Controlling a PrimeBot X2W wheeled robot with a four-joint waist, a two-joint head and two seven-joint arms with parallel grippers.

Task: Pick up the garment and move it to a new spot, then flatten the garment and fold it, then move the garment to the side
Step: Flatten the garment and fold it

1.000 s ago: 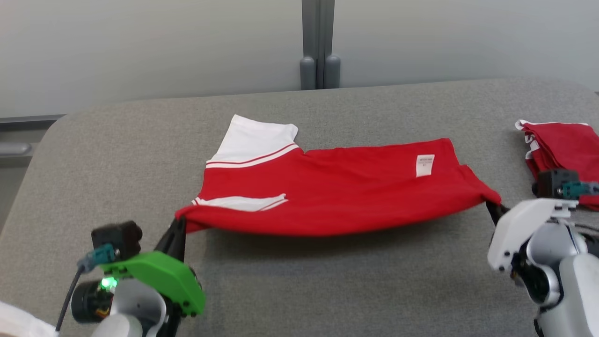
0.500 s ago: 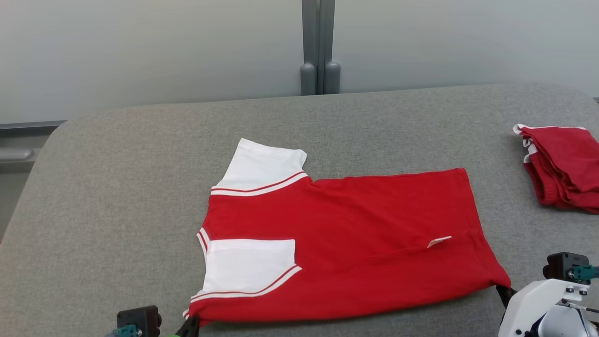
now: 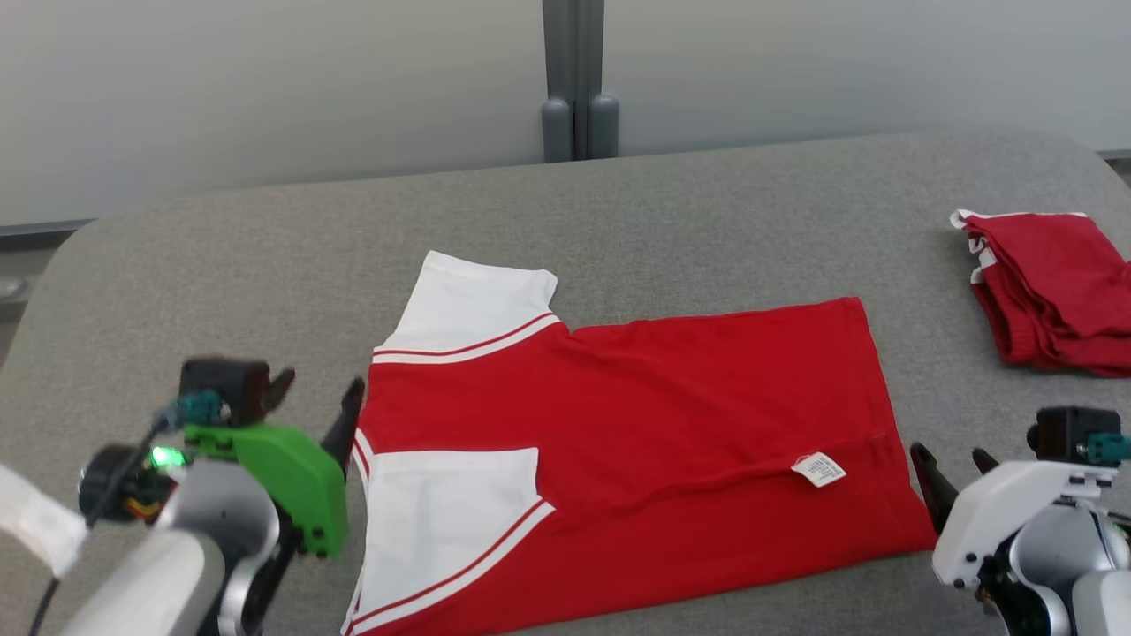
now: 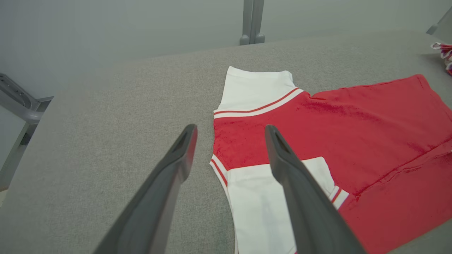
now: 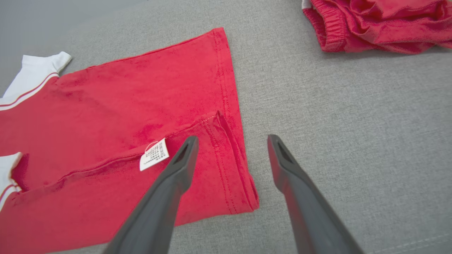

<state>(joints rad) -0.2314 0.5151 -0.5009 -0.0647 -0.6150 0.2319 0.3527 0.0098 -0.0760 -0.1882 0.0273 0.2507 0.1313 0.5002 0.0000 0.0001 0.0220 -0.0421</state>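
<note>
The garment (image 3: 671, 397) is a red shirt with white, red-striped sleeves. It lies flat on the grey table (image 3: 221, 265), with its near half doubled over and a white tag (image 3: 819, 469) showing. My left gripper (image 3: 318, 389) stands open just left of the sleeve end and holds nothing. In the left wrist view the left gripper (image 4: 230, 130) straddles the edge of the garment (image 4: 353, 123) from above. My right gripper (image 3: 950, 458) is open just past the hem end. In the right wrist view the right gripper (image 5: 233, 139) hovers over the hem corner of the garment (image 5: 141, 95).
A second red garment (image 3: 1051, 283) lies bunched at the table's far right, also seen in the right wrist view as a red pile (image 5: 374, 21). A grey post (image 3: 574, 88) stands against the pale wall behind. The table's rounded left edge is near my left arm.
Both grippers have opened and let go of the garment's near corners. The lifted near edge has been drawn toward me and now lies flat. The camera view has also shifted.
</note>
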